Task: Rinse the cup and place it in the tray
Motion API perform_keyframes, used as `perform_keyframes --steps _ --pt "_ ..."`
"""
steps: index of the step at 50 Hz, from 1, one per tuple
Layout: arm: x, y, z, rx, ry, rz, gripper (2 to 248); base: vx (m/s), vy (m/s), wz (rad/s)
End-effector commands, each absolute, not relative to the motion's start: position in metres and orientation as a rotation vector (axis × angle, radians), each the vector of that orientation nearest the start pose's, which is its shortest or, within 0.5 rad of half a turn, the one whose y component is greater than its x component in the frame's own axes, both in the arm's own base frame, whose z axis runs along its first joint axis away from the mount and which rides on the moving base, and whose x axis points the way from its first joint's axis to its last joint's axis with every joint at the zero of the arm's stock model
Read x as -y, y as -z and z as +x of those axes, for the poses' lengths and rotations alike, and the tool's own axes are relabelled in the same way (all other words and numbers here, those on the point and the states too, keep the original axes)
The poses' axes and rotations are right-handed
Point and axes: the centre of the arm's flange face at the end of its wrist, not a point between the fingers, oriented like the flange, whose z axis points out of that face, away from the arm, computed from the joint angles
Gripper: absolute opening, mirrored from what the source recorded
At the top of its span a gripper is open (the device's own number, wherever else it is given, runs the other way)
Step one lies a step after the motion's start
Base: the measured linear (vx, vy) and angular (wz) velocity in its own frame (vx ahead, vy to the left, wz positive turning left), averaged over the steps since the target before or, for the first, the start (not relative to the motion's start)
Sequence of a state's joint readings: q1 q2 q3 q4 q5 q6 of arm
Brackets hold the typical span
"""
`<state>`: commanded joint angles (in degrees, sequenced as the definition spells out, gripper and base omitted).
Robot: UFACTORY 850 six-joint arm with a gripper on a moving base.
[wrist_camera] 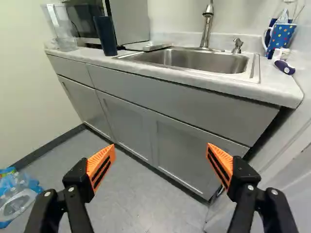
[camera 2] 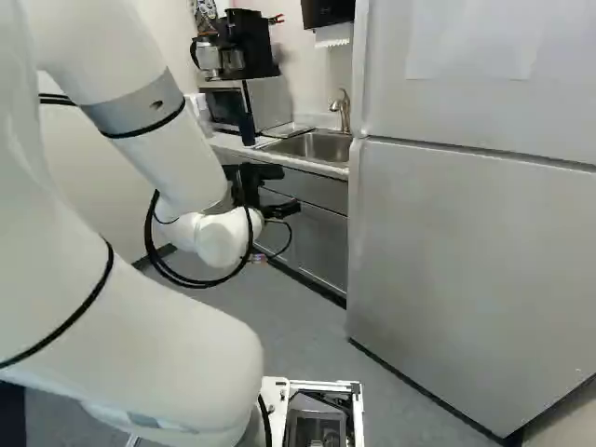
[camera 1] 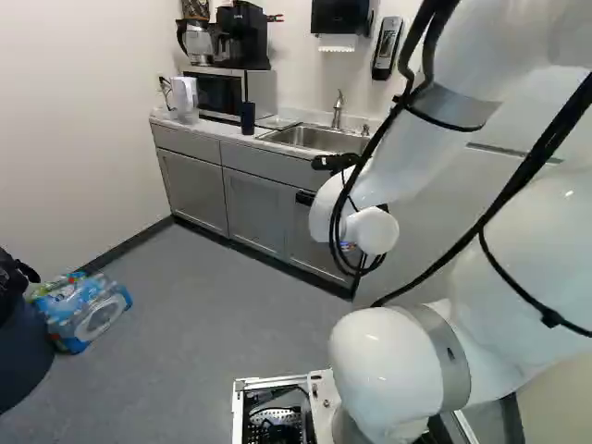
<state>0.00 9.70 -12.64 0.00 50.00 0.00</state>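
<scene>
My gripper (camera 2: 282,191) is held out in front of the grey cabinets, its two fingers wide apart. In the wrist view the gripper (wrist_camera: 161,151) stands open with nothing between its orange pads. A tall dark blue cup (wrist_camera: 105,35) is upright at the counter's front edge, beyond and above the fingers; it also shows as a dark cup (camera 1: 248,118) in the left base view. Right beside it lies a flat, light tray (wrist_camera: 147,47), bordering the steel sink (wrist_camera: 194,60). A tap (wrist_camera: 208,26) rises behind the basin.
On the counter (wrist_camera: 277,89) are a clear pitcher (wrist_camera: 60,29), a microwave (camera 1: 217,92), a blue dotted mug (wrist_camera: 281,36) and a brush (wrist_camera: 283,65). A tall fridge (camera 2: 466,270) stands close on the right. Wrapped bottles (camera 1: 83,310) lie on the floor at the left.
</scene>
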Motion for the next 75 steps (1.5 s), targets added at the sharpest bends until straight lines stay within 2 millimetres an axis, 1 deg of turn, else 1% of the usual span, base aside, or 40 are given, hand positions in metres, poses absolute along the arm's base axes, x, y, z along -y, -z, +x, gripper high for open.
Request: perform_keyframes --steps 50,75 --pt "0.0 -0.435 0.418 0.0 1.965 -2.451 247 0.0 0.0 0.0" --pt "0.0 -0.456 0.459 -0.001 1.971 -2.447 247 0.0 0.0 0.0"
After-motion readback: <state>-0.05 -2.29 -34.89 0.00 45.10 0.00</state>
